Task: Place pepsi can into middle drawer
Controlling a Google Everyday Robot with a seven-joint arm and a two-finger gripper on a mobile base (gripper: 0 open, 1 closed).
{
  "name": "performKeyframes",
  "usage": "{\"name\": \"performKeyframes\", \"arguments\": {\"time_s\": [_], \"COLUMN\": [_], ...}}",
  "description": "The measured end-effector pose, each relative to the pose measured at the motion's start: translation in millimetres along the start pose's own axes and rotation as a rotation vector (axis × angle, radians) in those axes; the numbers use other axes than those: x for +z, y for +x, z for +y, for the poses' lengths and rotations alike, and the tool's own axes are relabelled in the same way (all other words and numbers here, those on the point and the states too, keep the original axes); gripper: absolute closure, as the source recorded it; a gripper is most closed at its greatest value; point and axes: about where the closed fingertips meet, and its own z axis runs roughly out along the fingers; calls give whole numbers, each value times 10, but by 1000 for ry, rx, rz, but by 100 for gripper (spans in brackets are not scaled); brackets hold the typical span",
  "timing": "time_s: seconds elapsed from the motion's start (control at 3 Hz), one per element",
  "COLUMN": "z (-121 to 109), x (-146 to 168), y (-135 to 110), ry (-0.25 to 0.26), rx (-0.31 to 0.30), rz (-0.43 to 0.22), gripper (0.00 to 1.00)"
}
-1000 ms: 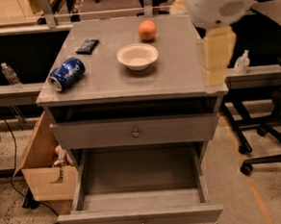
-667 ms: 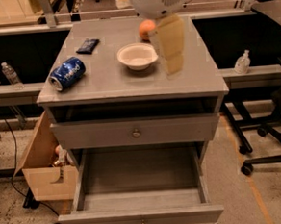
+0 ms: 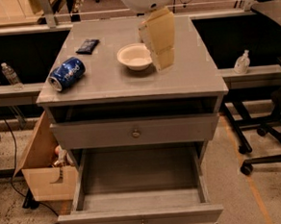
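Observation:
The pepsi can (image 3: pixel 67 74), blue with white lettering, lies on its side at the left front of the cabinet's grey top (image 3: pixel 191 76). The middle drawer (image 3: pixel 140 176) is pulled out wide open below the closed knobbed drawer front (image 3: pixel 135 132); its grey floor is bare. My gripper (image 3: pixel 157 40), cream-coloured under a white round arm head, hangs over the top's middle, just right of a white bowl (image 3: pixel 134 56) and well right of the can. It holds nothing that I can see.
A flat dark snack packet (image 3: pixel 87 45) lies at the back left of the top. An open cardboard box (image 3: pixel 41 171) stands on the floor to the left. Bottles stand on side ledges at the left (image 3: pixel 10 75) and right (image 3: pixel 241 62). A chair base (image 3: pixel 272 138) is on the right.
My gripper has swung left from the top's right edge to the middle beside the bowl, now covering the orange fruit. The can and the drawer have not moved.

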Motion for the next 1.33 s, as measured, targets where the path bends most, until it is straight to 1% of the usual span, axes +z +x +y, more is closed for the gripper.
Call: {"name": "performKeyframes", "arguments": {"time_s": [0.33,0.67,1.0,1.33], "z": [-68,-207,-325,-451], "x": [82,466,1168,1693], "y": [51,177,239,104], "ry": [7,-33,-131,-192], "rx": [-6,-32,-70,-118], "rz": [-33,-131,-242,-247], "gripper": [0,0,0,0]}}
